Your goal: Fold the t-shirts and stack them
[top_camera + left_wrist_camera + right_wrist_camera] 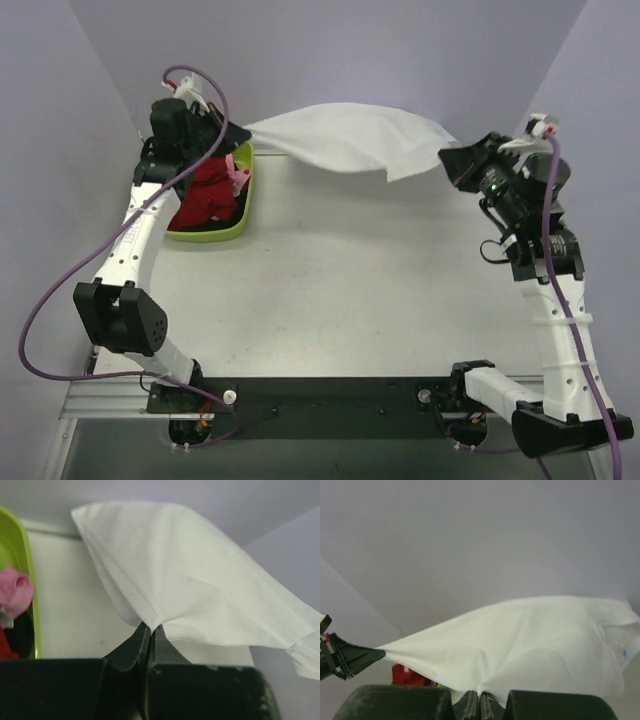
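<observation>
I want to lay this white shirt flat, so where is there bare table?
The middle of the table is bare, from the green basin at far left across to the right arm, and from the hanging white t-shirt forward to the arm bases. Only the basin corner is crowded.

Lime-green basin [246, 200] rests on the white table [380, 290]

White shirt [345, 140], 12 o'clock, stretched between left gripper [238, 133] and right gripper [448, 158]; red shirt [207, 193] in basin [243, 212], 10 o'clock.
</observation>
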Motion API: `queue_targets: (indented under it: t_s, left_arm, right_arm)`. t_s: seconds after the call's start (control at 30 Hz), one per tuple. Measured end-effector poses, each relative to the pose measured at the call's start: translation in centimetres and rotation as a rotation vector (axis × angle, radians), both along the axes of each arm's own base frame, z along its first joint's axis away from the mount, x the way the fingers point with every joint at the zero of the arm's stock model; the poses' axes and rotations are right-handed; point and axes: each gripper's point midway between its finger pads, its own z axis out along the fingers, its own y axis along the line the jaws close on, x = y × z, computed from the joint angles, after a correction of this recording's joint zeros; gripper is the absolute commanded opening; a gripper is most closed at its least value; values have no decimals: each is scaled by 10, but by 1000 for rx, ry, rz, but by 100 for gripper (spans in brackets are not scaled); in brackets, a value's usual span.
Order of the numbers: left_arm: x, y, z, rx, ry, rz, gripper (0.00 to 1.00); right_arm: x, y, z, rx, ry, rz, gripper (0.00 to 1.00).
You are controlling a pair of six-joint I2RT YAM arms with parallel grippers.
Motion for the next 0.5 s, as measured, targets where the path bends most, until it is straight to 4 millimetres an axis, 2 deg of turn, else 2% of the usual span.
queue_targets:
  t_s: [0.07, 0.17, 0.2, 0.27, 0.3, 0.37, 0.5]
  left_arm:
    - [-17, -7, -44, 27, 80, -10, 0]
    - [-48, -6, -124, 76, 219, 12, 0]
    - [-63, -2, -156, 102, 281, 31, 0]
    - [-85, 1, -193, 144, 366, 56, 0]
    - [-96, 1, -208, 170, 404, 71, 0]
    - [-113, -3, -226, 213, 437, 84, 0]
    - [-148, -8, -242, 246, 446, 104, 0]
  right_arm:
    - [-14, 6, -53, -21, 87, 19, 0]
    - [-38, 4, -157, -53, 286, 5, 0]
    - [-48, 2, -190, -66, 365, -2, 0]
    - [-67, -3, -240, -90, 487, -22, 0]
    - [-77, -6, -256, -99, 532, -30, 0]
    - [-92, -9, -273, -100, 578, -46, 0]
    - [-110, -12, -276, -74, 597, -67, 0]
